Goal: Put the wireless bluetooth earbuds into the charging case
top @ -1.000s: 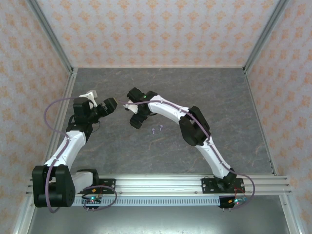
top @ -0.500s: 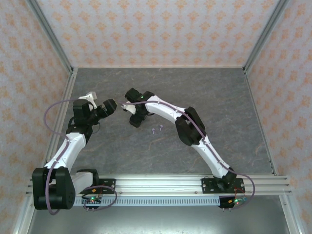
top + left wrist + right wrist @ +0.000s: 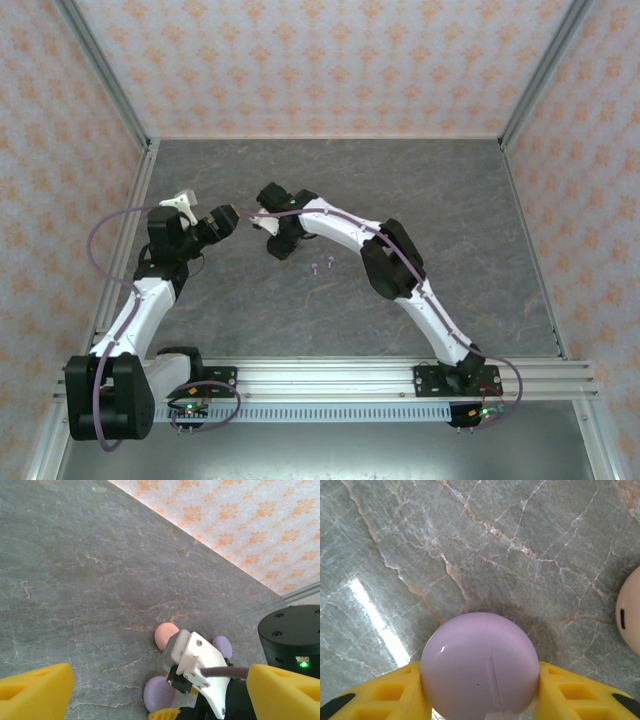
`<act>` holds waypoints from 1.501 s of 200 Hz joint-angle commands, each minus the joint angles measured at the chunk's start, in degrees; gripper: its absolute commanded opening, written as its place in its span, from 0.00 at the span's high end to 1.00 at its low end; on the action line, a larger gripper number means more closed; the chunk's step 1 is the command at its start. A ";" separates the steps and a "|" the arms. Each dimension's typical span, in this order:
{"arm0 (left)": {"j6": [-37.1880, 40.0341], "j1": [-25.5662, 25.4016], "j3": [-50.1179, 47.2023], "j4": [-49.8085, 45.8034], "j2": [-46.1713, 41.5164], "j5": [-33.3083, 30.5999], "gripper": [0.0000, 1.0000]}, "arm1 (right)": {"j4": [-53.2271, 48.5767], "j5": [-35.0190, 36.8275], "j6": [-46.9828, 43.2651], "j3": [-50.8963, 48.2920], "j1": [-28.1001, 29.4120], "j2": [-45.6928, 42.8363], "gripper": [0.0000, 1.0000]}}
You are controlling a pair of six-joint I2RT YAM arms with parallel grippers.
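A grey, marble-patterned desk (image 3: 450, 220) is boxed in on three sides by walls (image 3: 320, 60) papered with an orange floral print. Two white and black robot arms rise from a metal rail (image 3: 330, 372) at the near edge. The left arm (image 3: 140, 300) bends inward from the left and the right arm (image 3: 400, 265) stretches across toward it, so their ends nearly meet left of centre. The left tool (image 3: 228, 217) is held off the desk with its yellow fingers (image 3: 35, 692) spread wide, gripping nothing. The right tool (image 3: 480, 695) sits low at the desk, its two yellow fingers pressed against opposite sides of a round, glossy purple charging case (image 3: 480, 660) with a fine seam line on its face, pinching it. The left wrist view shows three round cases: this one, a second purple case (image 3: 222, 646) and one pink case (image 3: 166, 634), which has a small dark slot and lies near the pinched case. Two tiny purple stemmed earbuds (image 3: 314, 267) lie side by side on the bare desk, near the right tool on its right, just in front of the right arm and outside the cases.
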 commanded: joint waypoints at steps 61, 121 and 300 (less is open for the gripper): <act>-5.10 -0.54 0.35 0.09 -5.04 15.57 0.15 | 26.85 -3.10 3.94 -33.00 -2.28 -32.58 0.54; -5.78 -8.88 6.55 -2.55 -8.68 22.59 0.15 | 41.74 -3.41 0.87 -51.30 -1.98 -53.13 0.55; -4.11 -25.45 14.48 -0.92 0.85 22.13 0.47 | 43.54 -7.34 -9.77 -57.16 0.00 -64.07 0.55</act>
